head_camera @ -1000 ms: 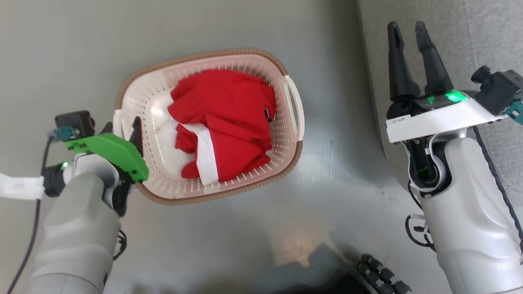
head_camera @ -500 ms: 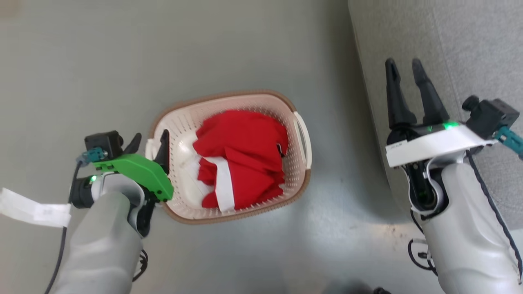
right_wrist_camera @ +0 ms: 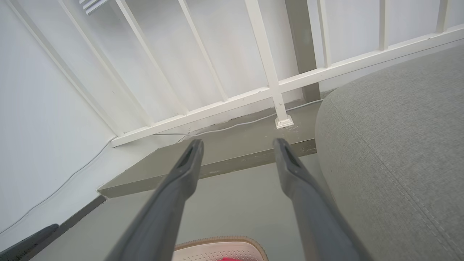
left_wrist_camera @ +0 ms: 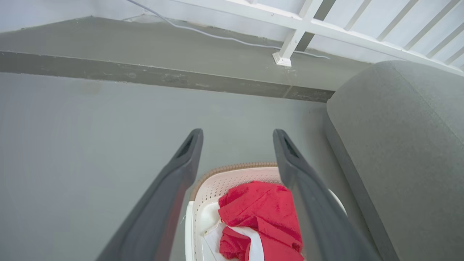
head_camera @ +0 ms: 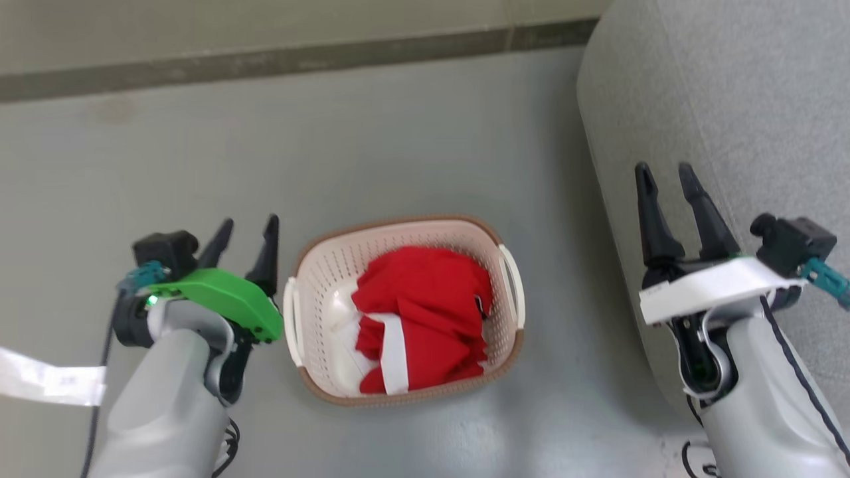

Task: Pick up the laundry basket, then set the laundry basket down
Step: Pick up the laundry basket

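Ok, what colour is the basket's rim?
Brown, woven-look rim on the laundry basket; clearest in head view.

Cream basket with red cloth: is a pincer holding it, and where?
Nothing is held. The left pincer and right pincer are open, apart from the cream-white perforated plastic basket.

Smooth grey floor (head_camera: 412, 146) spreads across the head view under soft, even light, with a pale sheen at 6 o'clock. At 12 o'clock a darker step (head_camera: 265, 61) runs across, with a paler ledge (head_camera: 199, 26) above it. A grey fabric sofa (head_camera: 730, 99) curves in from 1 to 4 o'clock. In the right wrist view a white railing (right_wrist_camera: 267, 65) crosses from 9 to 3 o'clock, its post foot (right_wrist_camera: 284, 122) on the ledge and a thin white cable (right_wrist_camera: 235, 126) beside it. A plain white wall (right_wrist_camera: 43, 108) stands at 9 o'clock.
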### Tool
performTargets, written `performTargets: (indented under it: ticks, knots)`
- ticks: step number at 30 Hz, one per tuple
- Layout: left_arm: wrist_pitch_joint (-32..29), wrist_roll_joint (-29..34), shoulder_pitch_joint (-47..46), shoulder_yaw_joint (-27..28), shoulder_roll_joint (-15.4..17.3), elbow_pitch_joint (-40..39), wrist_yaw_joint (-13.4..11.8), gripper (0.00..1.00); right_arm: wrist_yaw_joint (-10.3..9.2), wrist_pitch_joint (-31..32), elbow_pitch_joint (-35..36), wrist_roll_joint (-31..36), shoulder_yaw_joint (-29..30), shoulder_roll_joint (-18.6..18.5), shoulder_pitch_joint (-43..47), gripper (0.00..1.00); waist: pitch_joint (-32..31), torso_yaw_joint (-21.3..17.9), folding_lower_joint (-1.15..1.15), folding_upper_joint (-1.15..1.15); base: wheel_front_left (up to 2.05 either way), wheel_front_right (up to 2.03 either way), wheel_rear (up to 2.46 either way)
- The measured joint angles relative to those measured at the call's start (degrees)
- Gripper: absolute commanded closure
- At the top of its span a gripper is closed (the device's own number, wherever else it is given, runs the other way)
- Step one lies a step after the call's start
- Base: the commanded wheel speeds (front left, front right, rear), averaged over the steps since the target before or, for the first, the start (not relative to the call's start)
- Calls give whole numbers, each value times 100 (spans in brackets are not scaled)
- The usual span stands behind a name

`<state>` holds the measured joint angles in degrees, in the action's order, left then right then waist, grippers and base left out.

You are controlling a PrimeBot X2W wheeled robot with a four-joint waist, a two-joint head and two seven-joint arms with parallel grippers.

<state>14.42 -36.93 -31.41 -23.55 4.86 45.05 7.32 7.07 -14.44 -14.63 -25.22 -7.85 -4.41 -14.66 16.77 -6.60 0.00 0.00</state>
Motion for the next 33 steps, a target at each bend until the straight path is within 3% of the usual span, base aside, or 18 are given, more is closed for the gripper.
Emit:
performTargets:
  ticks: [16,33]
  knots:
    - [1,954,1147,851,152,-1829,-35,0,0,1,82,421,200,-160,573,0,-950,229,0,0,0,0,0]
    - [1,1455,2070,1379,-51,-2905,-204,0,0,1,272,812,416,-244,750,0,-1028,306,0,0,0,0,0]
